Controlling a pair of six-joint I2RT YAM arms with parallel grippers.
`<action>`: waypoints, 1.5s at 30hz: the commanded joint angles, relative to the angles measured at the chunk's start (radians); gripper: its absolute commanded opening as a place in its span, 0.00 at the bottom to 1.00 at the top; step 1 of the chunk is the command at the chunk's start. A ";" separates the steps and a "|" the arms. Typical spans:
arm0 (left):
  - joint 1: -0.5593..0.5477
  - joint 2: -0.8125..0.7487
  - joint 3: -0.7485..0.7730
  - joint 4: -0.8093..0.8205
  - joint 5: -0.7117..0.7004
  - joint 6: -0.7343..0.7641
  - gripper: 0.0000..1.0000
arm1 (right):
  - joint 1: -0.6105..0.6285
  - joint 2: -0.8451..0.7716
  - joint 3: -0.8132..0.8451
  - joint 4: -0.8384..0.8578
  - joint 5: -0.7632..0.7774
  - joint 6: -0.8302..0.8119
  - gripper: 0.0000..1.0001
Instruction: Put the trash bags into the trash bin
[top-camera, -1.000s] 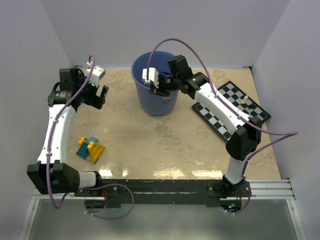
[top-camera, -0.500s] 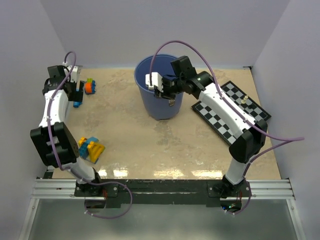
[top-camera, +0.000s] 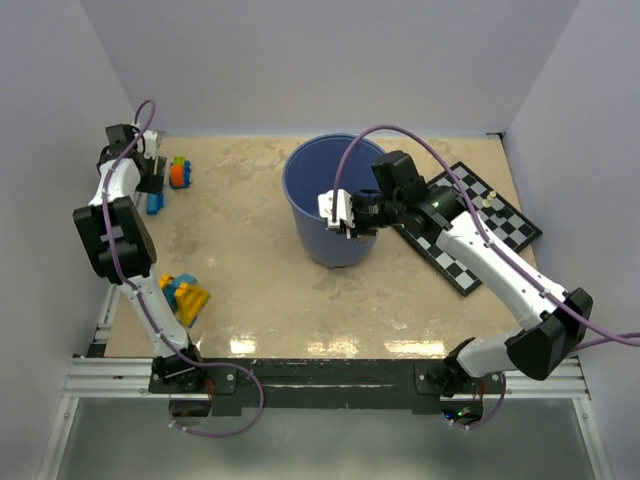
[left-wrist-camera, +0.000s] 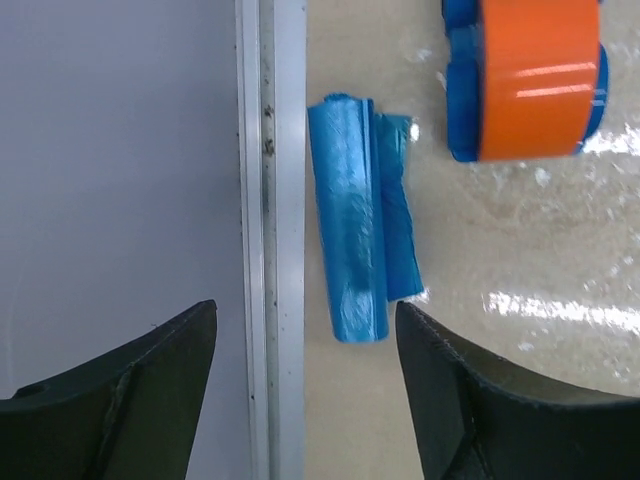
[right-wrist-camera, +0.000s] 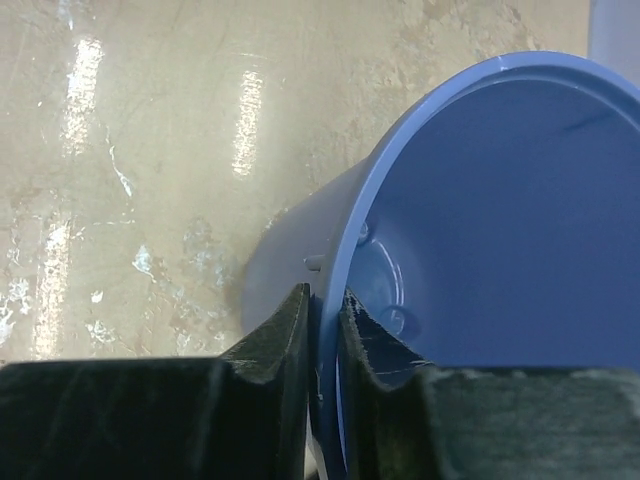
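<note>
The trash bags (left-wrist-camera: 355, 235) are a roll of crinkly blue film lying flat beside the metal rail at the table's left edge, seen from above as a small blue strip (top-camera: 155, 204). My left gripper (left-wrist-camera: 303, 330) hovers over them in the far left corner (top-camera: 150, 180), open, the roll's near end just ahead of its fingertips. The trash bin (top-camera: 340, 250) is a round blue bucket in the middle of the table. My right gripper (right-wrist-camera: 325, 310) is shut on its rim (right-wrist-camera: 400, 170), one finger outside the wall and one inside (top-camera: 350, 222).
An orange and blue toy (left-wrist-camera: 530, 80) lies just beyond the bags (top-camera: 180, 172). Yellow and blue blocks (top-camera: 183, 297) sit near the left front. A chessboard (top-camera: 470, 235) with a small piece lies at the right. Walls close in the left, back and right.
My left arm swung out to the far left corner and now hangs over the bags, its jaws a little narrower. My right gripper has dragged the bin to the right and nearer.
</note>
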 joint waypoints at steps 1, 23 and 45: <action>0.027 0.084 0.123 0.018 0.025 0.010 0.74 | 0.018 -0.062 -0.026 0.162 -0.008 -0.084 0.35; 0.035 0.198 0.157 -0.041 0.186 -0.055 0.37 | 0.019 -0.114 0.033 0.345 0.185 0.152 0.77; -0.214 -0.638 -0.272 -0.141 0.819 -0.272 0.00 | 0.019 -0.238 -0.127 0.142 0.245 -0.033 0.75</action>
